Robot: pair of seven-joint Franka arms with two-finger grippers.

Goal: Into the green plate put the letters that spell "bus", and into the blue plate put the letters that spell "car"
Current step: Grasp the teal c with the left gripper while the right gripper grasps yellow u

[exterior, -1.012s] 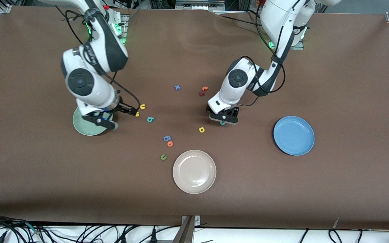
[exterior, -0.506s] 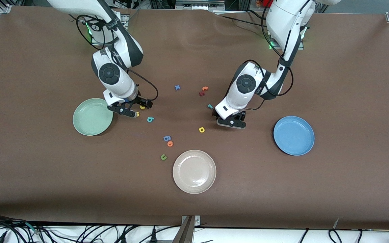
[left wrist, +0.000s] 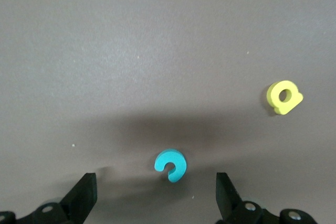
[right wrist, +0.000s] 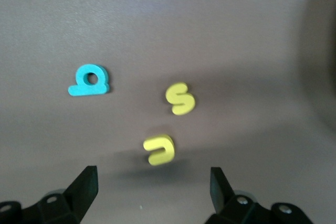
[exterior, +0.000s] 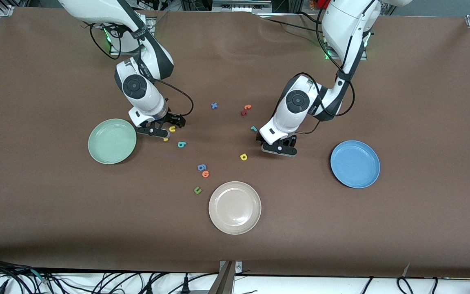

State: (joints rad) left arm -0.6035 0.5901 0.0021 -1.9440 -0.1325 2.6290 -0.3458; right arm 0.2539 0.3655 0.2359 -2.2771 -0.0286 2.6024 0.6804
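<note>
Pickup is the step in hand for both arms; all three plates are empty and every letter still lies on the table.

Left gripper [exterior: 278, 149]: low over the table between the yellow "a" [exterior: 243, 157] and the blue plate [exterior: 355, 164]. Its fingers stand wide apart and hold nothing. In the left wrist view the teal "c" [left wrist: 171, 164] lies flat between the two fingertips [left wrist: 83, 193], roughly centred. The teal "r" [exterior: 253, 129] lies near this gripper, toward the robots' bases.

Right gripper [exterior: 158, 130]: low over the table just beside the green plate [exterior: 111, 141]. Its fingers are also wide apart and empty. In the right wrist view the yellow "u" [right wrist: 159, 149] sits between the fingertips, the yellow "s" [right wrist: 180, 98] just beside it, and the teal "b" [right wrist: 88, 80] a little apart.

Procedure, as judged from this position:
1. Centre each gripper on its letter before descending.
2. Lower until the fingertips reach the table surface; the letters are thin and give little to grip.
3. On the right side, keep the fingertips clear of the "s" so that closing does not pinch or push it.
4. Close gently; foam compresses.
5. Lift straight up, then carry the "c" to the blue plate and the "u" to the green plate.

Leave alone the cream plate [exterior: 234, 208], the olive "u" [exterior: 197, 190] and the orange "e" [exterior: 247, 107].
</note>
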